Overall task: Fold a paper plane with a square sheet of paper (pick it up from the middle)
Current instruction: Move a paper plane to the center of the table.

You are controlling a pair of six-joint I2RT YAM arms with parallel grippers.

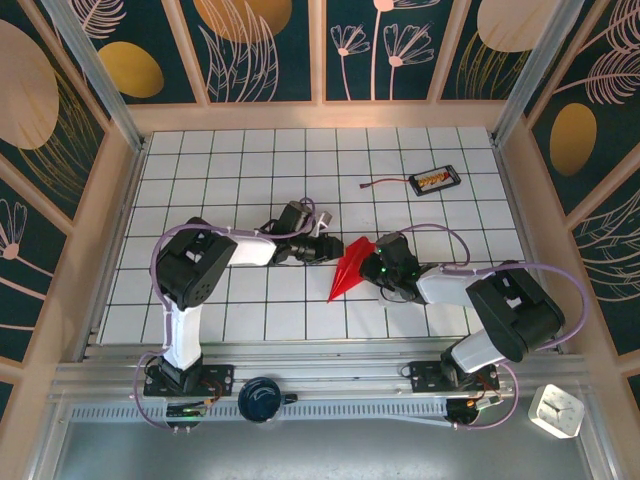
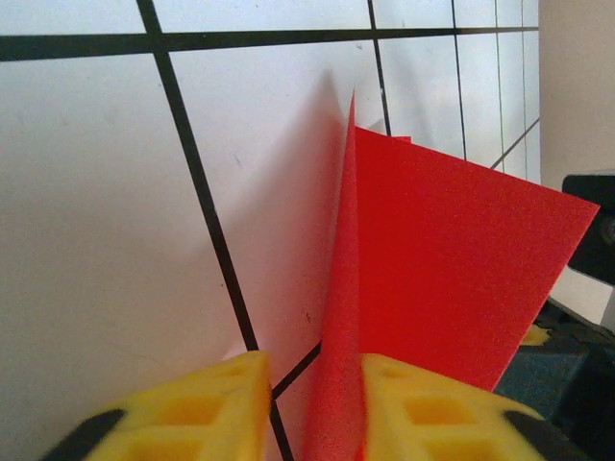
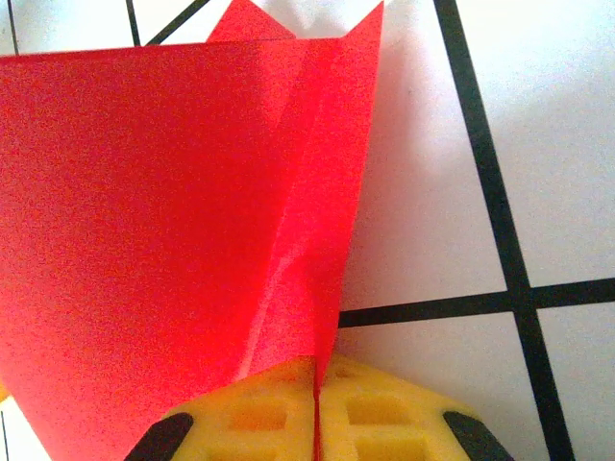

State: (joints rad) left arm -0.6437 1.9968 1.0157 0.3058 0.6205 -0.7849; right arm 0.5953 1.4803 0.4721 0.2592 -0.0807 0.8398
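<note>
White gridded table [image 1: 250, 160], mid-field: I see the paper plane [image 1: 350, 268] between both arms. Right gripper [image 3: 317, 408] pinches it flat; left gripper [image 2: 317, 403] narrow around a fold. Black tray [image 1: 435, 180] sits well apart.

Small black tray with a cable [image 1: 434, 180] seen far right on the white gridded worktop [image 1: 250, 160], white clock [image 1: 556, 410] placed near right, dark round knob [image 1: 261, 399] set at the near edge.

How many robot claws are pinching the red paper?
1. The left gripper is still closing on the red paper from its left side, and the right gripper is shut on it from the right, both near the middle of the table.
</note>
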